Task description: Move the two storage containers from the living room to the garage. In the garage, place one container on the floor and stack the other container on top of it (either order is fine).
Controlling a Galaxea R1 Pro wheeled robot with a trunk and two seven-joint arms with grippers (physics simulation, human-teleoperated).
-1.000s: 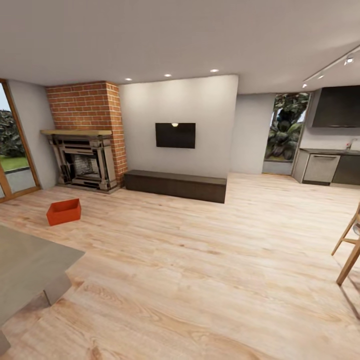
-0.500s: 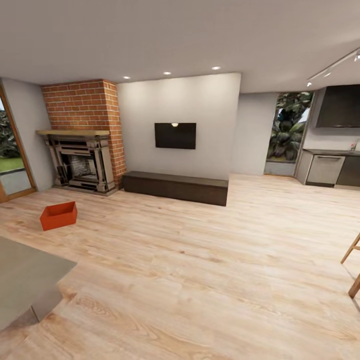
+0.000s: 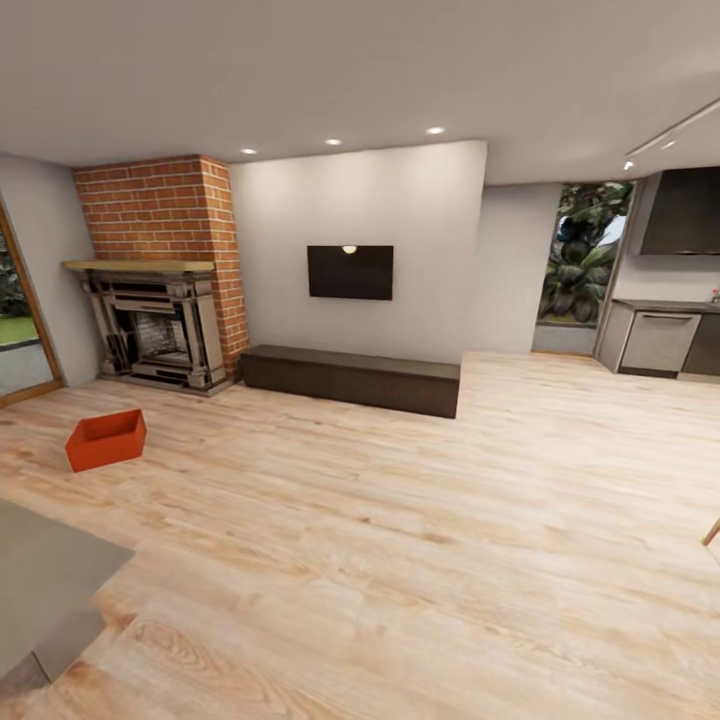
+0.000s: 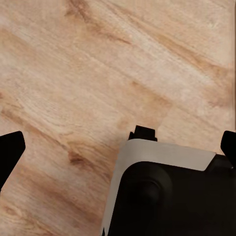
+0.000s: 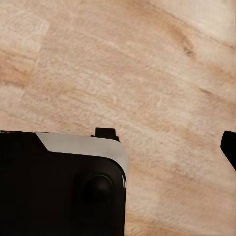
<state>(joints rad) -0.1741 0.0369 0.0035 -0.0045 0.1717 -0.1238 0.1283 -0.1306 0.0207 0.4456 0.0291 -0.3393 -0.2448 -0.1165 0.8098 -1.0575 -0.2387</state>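
Container (image 3: 105,439): red-orange, open-top, low-walled, on wood floor (image 3: 420,520) at 10 o'clock | left claw (image 4: 118,147): wide open, empty | right claw: state indeterminate.

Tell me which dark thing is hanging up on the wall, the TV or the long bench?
The TV. It hangs flat on the white wall, well above the floor. The long dark bench sits low on the wood-plank floor beneath it, beside the fireplace.

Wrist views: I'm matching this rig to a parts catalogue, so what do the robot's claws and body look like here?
In the left wrist view, black fingertips frame a black rounded housing with a pale grey upper edge. The right wrist view shows a like black housing, grey-trimmed, and one black fingertip. No cables or markings visible.
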